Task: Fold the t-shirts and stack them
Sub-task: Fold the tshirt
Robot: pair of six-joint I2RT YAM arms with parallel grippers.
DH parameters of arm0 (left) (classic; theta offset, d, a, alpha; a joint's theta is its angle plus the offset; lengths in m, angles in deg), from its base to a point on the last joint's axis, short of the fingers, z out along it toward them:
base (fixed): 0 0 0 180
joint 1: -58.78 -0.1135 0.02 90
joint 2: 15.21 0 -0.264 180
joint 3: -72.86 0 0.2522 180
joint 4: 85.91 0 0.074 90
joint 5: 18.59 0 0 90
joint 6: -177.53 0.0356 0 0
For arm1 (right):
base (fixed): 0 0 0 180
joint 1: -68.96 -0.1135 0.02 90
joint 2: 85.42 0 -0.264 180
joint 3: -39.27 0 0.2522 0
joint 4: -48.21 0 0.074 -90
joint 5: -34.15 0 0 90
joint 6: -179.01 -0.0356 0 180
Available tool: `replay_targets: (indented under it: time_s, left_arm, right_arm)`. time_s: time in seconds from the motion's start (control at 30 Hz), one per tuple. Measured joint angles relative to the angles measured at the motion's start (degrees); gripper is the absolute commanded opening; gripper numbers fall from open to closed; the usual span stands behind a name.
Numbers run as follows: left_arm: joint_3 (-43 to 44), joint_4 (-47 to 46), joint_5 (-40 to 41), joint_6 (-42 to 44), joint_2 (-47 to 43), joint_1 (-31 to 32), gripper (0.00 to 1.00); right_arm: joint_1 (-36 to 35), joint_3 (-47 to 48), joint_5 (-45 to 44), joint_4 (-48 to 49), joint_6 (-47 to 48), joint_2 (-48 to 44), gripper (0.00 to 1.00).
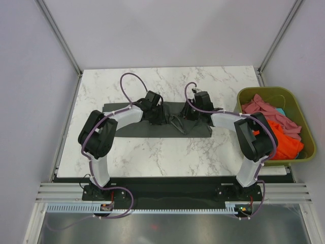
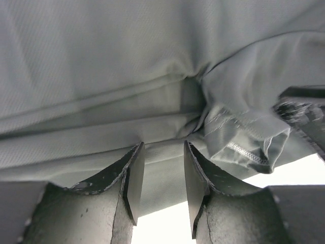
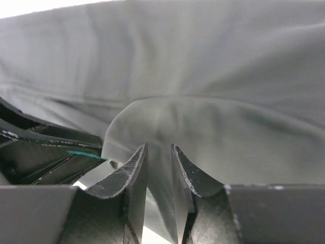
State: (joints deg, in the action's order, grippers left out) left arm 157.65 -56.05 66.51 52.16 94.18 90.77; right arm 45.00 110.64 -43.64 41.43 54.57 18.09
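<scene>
We find the charcoal t-shirt (image 1: pixel 137 131) spread flat across the middle of the marble table (image 1: pixel 152 157), with both arms reaching to its centre. The left gripper (image 2: pixel 162 148) is opening near a raised hem and the right gripper (image 3: pixel 158 148) is closing towards a ridge of the same cloth just beside it. We judge that neither gripper anchors the cloth yet for drawing a straight fold. The orange t-shirt (image 1: pixel 287 145) and the pink t-shirt (image 1: pixel 261 107) lie in the olive bin (image 1: pixel 264 91), well apart from the work.

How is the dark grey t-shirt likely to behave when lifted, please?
Probably floppy: the dark grey t-shirt lies in soft folds and wrinkles. Likely light, as the cloth looks thin. It would probably sag wherever unsupported.
</scene>
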Motion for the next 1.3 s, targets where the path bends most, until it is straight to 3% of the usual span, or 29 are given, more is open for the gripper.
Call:
replay_targets:
  time_s: [0.4,0.67,0.97,1.3]
  left_arm:
    - [-1.84,-0.02,-1.97,-2.64,-5.64,-1.46,0.52]
    - [4.04,-0.66,-9.75,-2.54,-3.04,-1.64,0.52]
    - [4.85,-1.33,-11.63,-1.99,3.28,-1.62,0.42]
    - [3.65,-1.2,-8.92,-1.42,5.51,-1.62,0.37]
  right_arm:
    - [-5.4,0.72,-2.43,-1.79,3.78,3.43,0.26]
    - [-5.2,1.92,-5.38,-4.83,5.7,2.08,0.24]
    - [-5.18,2.43,-7.17,-5.77,5.77,-1.14,0.22]
    - [-3.96,0.11,-10.19,-7.13,5.77,-1.31,0.2]
